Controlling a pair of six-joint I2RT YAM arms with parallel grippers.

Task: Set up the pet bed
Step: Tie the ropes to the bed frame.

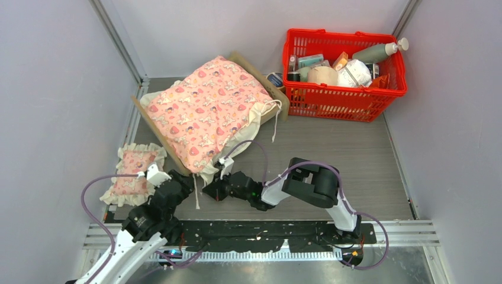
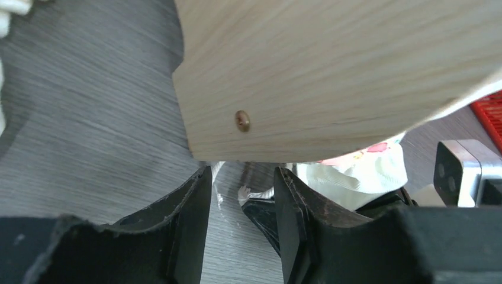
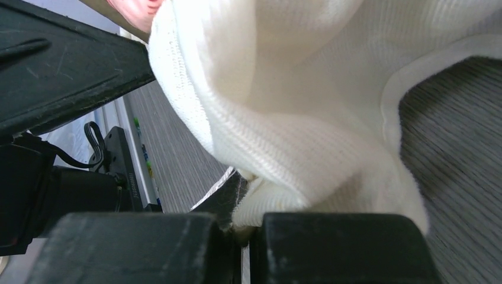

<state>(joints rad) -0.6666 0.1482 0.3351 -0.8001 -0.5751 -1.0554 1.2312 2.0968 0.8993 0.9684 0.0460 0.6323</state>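
The pet bed [image 1: 278,97] stands at the back left of the table. A pink patterned blanket [image 1: 207,109] with a cream frill is draped over it and hides the mattress. In the left wrist view, the bed's plywood board [image 2: 331,71] with a screw fills the upper part, right above my left gripper [image 2: 240,174]. That gripper is open, with table, a bit of the cream frill and part of my right gripper showing between its fingers. In the top view the left gripper [image 1: 179,177] is at the bed's near corner. My right gripper [image 1: 210,189] reaches in from the right and is shut on the blanket's cream frill [image 3: 284,89].
A small pink frilled pillow [image 1: 133,171] lies on the table left of my left gripper. A red basket [image 1: 337,103] full of bottles and packages stands at the back right. Grey walls close in on both sides.
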